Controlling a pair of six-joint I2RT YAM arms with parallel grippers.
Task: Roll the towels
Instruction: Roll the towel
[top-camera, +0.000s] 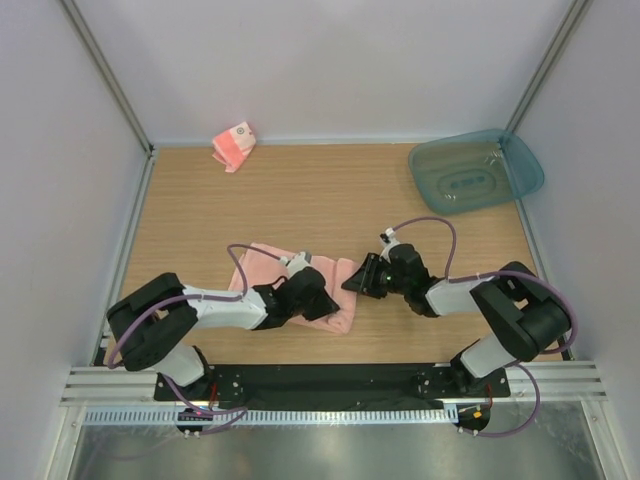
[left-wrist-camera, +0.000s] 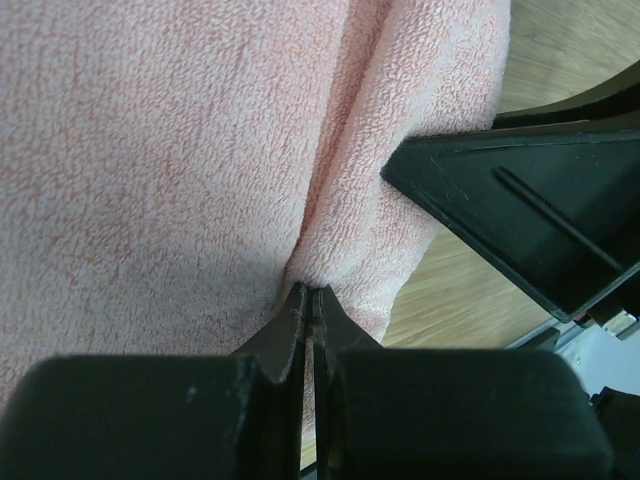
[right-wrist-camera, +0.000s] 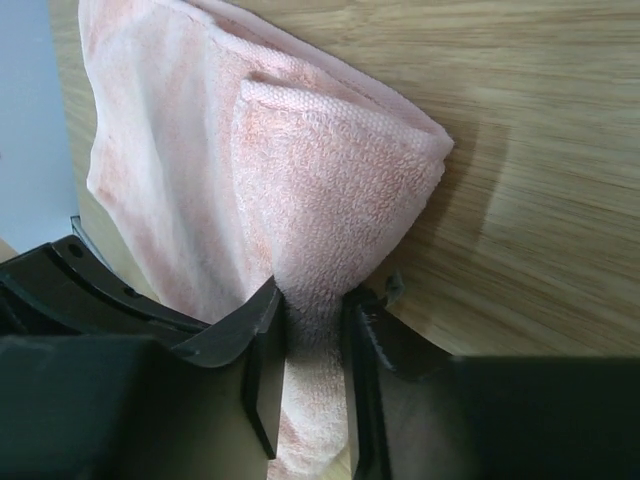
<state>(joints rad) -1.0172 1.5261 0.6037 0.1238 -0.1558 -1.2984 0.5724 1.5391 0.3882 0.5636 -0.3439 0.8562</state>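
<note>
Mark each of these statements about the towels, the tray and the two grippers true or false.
1. The right gripper is clamped on the larger towel. True.
2. The smaller striped towel lies in the teal tray. False: it lies on the table at the far left corner, apart from the tray.
3. The left gripper has its jaws wide open. False: they are shut, pinching a fold of the larger towel.
4. The teal tray sits at the table's far right corner. True.
</note>
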